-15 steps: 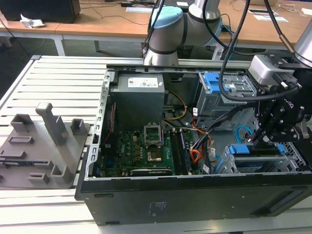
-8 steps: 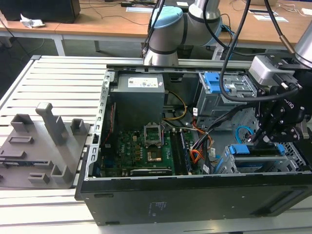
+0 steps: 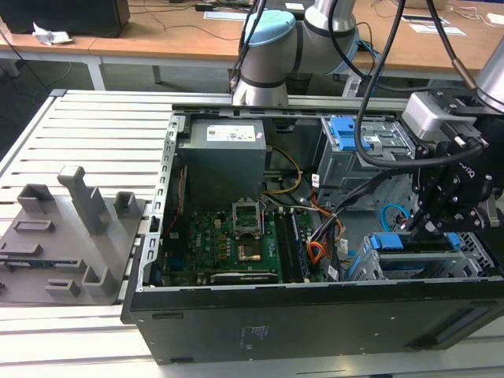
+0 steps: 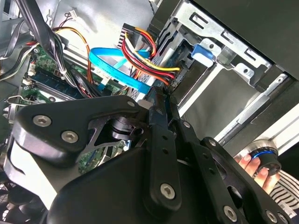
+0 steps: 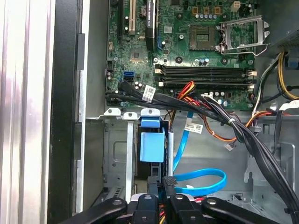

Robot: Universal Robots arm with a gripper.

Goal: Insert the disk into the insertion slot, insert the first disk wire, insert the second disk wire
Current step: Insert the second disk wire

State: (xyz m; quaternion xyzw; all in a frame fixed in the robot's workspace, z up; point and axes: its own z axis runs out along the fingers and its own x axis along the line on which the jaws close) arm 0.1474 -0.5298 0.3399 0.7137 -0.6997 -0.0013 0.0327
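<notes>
The disk's blue caddy (image 5: pixel 152 145) sits inside the grey insertion slot (image 5: pixel 117 156), at the case's front corner on the exterior view's right (image 3: pixel 394 242). The first disk wire (image 4: pixel 147 58), a red-orange bundle, runs to the back of the disk, and its end sits against it. The second disk wire (image 5: pixel 205 179), light blue and looped, leads up to my gripper (image 5: pixel 161 184). My gripper (image 4: pixel 161 100) hangs right behind the caddy with its fingers close together around that wire's dark end. In the exterior view the gripper (image 3: pixel 429 224) is low over the slot (image 3: pixel 425 264).
Black cable bundles (image 5: pixel 224 119) cross between the motherboard (image 5: pixel 187 51) and the slot. A taller grey cage with a blue latch (image 3: pixel 346 130) stands behind. A person's hand (image 4: pixel 254 165) is beside the case. A grey fixture block (image 3: pixel 71 228) lies outside the case on the exterior view's left.
</notes>
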